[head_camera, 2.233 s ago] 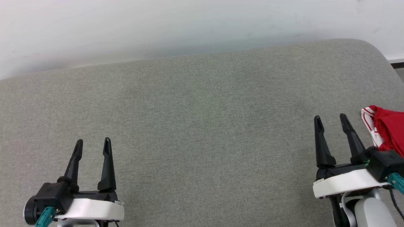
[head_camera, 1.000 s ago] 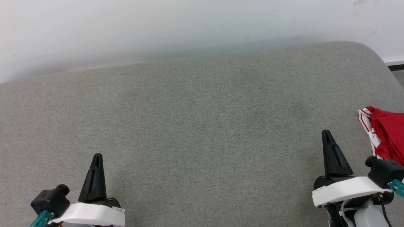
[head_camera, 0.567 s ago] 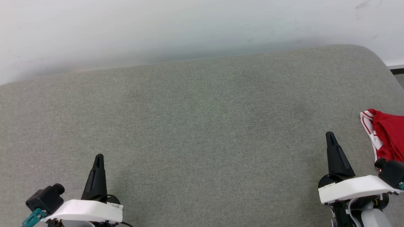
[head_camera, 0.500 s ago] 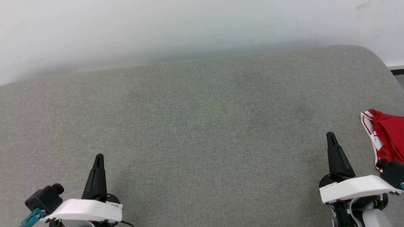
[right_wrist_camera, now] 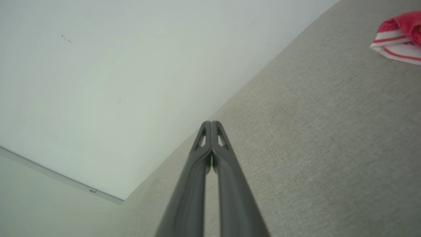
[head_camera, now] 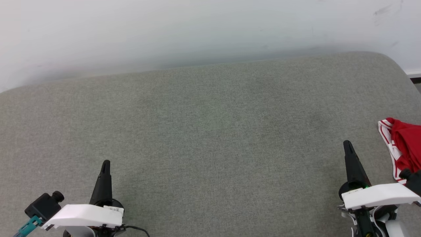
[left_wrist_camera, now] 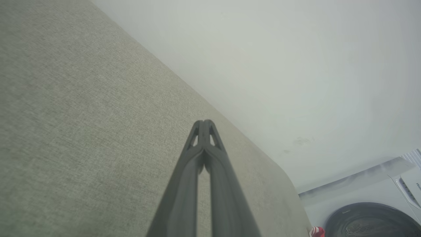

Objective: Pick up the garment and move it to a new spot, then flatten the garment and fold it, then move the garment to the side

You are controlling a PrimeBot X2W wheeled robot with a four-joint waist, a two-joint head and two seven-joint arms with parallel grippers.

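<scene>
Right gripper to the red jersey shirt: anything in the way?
Nothing visible. Bare grey fabric surface lies between the right gripper, fingers shut, and the crumpled red jersey shirt with red-white striped trim at the right edge of the head view.

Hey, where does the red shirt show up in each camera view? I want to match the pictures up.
Head view: the garment lies bunched at the right edge, on the grey cushion.
Left wrist view: a small bit of the garment at the bottom edge, right of centre, past the cushion's rounded corner.
Right wrist view: the garment in the top right corner, striped trim showing.
Shared landmark: the line where the grey cushion meets the white wall.
</scene>
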